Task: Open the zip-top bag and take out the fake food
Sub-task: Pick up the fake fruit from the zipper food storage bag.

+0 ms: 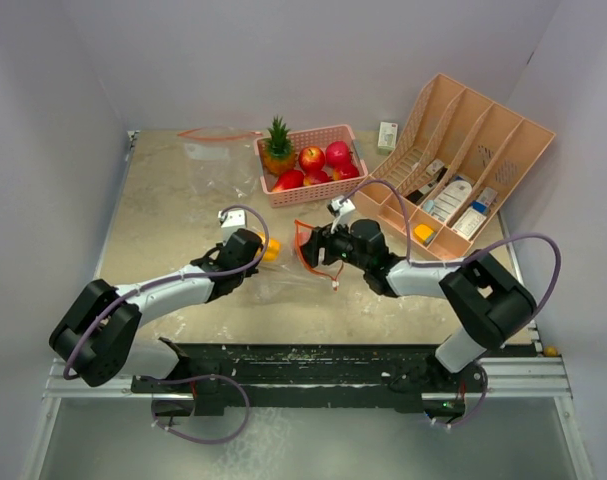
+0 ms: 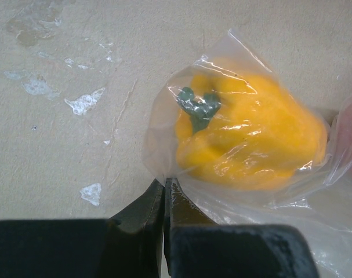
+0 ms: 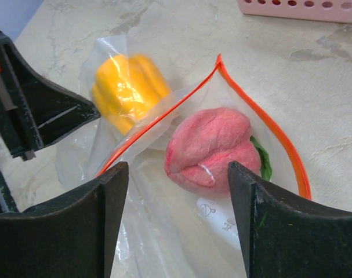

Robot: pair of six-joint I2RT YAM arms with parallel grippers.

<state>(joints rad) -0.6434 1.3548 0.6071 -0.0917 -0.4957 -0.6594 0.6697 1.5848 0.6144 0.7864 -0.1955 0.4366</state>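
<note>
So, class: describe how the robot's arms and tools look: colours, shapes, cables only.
The left arm and right arm have bulky black joints linked by white segments. A thin lilac cable loops along each. The left tool and right tool each have two black wedge-shaped fingers.

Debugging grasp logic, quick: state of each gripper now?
Left gripper: shut on the zip-top bag film beside the yellow pepper.
Right gripper: open, fingers flanking the red food at bag mouth.

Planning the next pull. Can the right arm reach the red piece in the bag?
Probably yes: the bag gapes toward the right gripper, whose open jaws frame the red piece; nothing lies between.
</note>
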